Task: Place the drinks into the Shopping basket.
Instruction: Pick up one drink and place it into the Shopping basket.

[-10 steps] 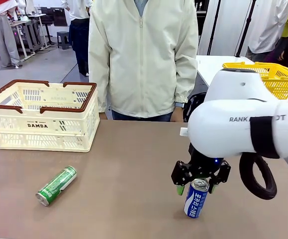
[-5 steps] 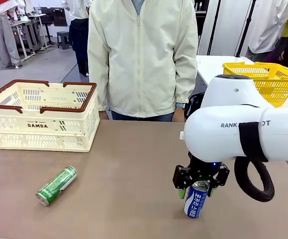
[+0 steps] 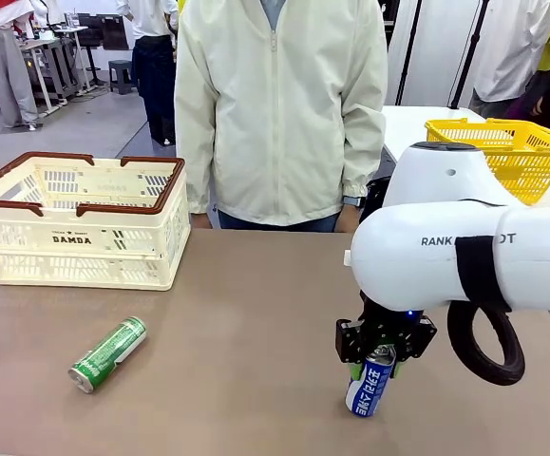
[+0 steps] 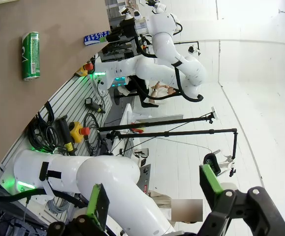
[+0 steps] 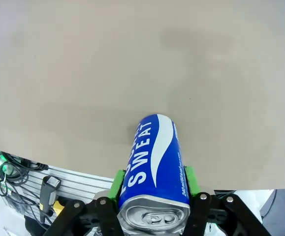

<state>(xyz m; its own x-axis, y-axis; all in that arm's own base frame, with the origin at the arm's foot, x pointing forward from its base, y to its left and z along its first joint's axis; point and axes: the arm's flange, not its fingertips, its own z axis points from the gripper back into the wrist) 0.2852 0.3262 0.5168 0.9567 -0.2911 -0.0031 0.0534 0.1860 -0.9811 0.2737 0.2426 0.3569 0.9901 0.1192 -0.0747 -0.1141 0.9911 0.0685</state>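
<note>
Since the earlier frame, the right hand (image 3: 376, 366) has drawn its fingers in from either side of the blue-and-white can (image 3: 369, 388), and the can now leans further over. In the right wrist view, both green pads (image 5: 189, 178) press against the can's sides just below its silver top, so the hand is grasping the can. The can's base rests on the desk (image 3: 237, 323) near the near edge, right of centre. The green can (image 3: 109, 354) lies on its side near the near edge, toward the left. The Shopping basket (image 3: 75, 237) stands at the far left corner. The left hand (image 4: 153, 191) is released, its fingers spread wide with nothing between them.
</note>
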